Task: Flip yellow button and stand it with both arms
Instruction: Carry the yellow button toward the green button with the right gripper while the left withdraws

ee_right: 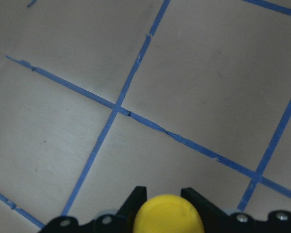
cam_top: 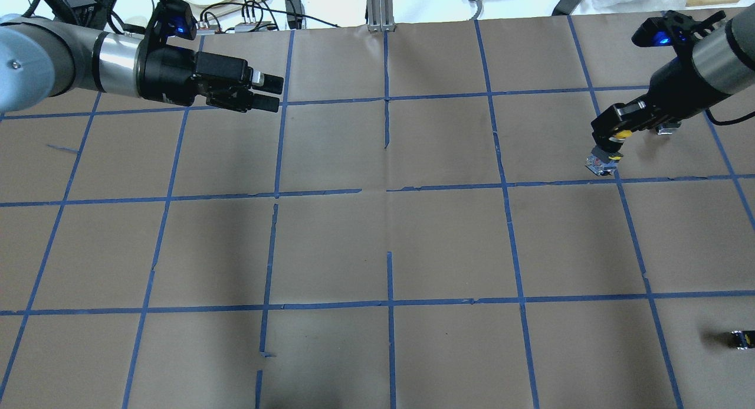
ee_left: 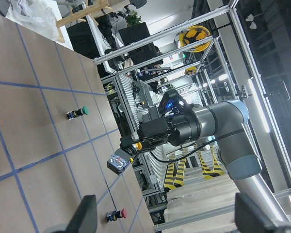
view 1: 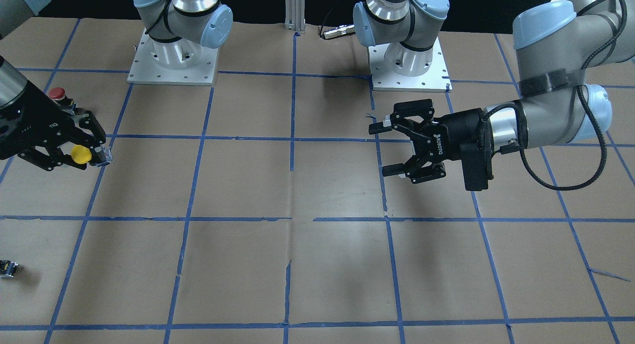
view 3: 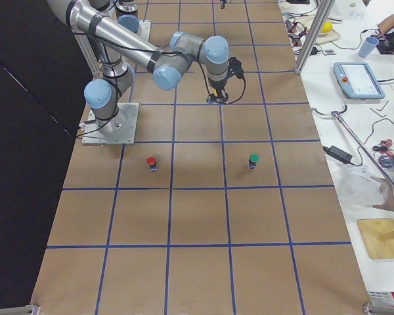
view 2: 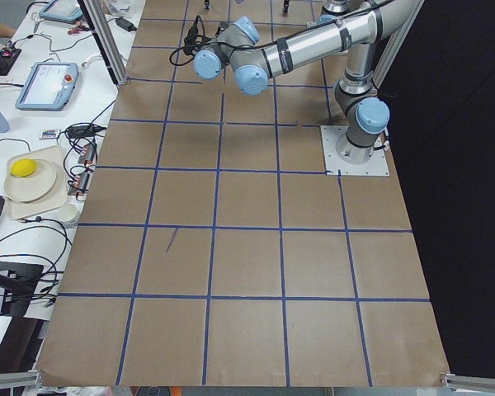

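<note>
The right tool point(view 1: 92, 153) is shut around the yellow button point(view 1: 81, 155). The black fingers point(ee_right: 136, 199) pinch it just under its round yellow top. The button leans over, and its clear bottom end points down at the brown surface point(view 1: 337, 264), close to a blue tape line. The bottom end does not touch the surface. All this is well in from the edge of the surface, on the robot's right side.

The left tool point(view 1: 382, 149) is open wide and holds nothing. It hangs above the surface and points sideways, toward the right arm. It is far from the yellow button.

A red button point(view 1: 58, 93) stands on the surface near the right tool. A green button point(view 3: 253, 159) stands farther out.
</note>
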Robot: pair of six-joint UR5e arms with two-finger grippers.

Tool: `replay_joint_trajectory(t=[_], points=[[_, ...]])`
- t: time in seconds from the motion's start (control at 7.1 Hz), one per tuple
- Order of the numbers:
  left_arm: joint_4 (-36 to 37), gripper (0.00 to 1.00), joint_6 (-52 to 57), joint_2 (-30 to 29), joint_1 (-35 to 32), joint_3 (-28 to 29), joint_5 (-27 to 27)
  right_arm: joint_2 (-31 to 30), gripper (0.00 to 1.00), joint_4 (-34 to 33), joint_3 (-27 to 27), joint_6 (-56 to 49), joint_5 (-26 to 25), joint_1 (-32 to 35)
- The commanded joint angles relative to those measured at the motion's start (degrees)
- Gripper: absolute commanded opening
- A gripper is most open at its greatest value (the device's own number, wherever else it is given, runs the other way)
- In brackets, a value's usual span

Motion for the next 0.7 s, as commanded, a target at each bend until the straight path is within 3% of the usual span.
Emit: replay_joint_trajectory(t=[0.0, 0.28, 0.42, 0.56], points=[[7.61, 1.0, -7.8, -0.82, -0.47, 0.58, 12.76, 1.44, 0.21, -3.95, 4.15, -22.44, 0.61, -7.38], [12.98, 1.0, -21.27, -1.08, -0.56, 2.78, 22.29, 3.98, 0.21, -3.95, 4.16, -41.61, 0.61, -13.36], [16.65, 1.0, -24.36, -1.35, -0.56, 3.57, 34.52, 6.17, 0.21, -3.78, 4.07, -51.19, 1.22, -16.08], [17.47, 1.0, -31.44, -0.74, -0.73, 4.62, 39.17, 7.76, 0.21, -3.78, 3.9, -57.29, 2.44, -18.46]])
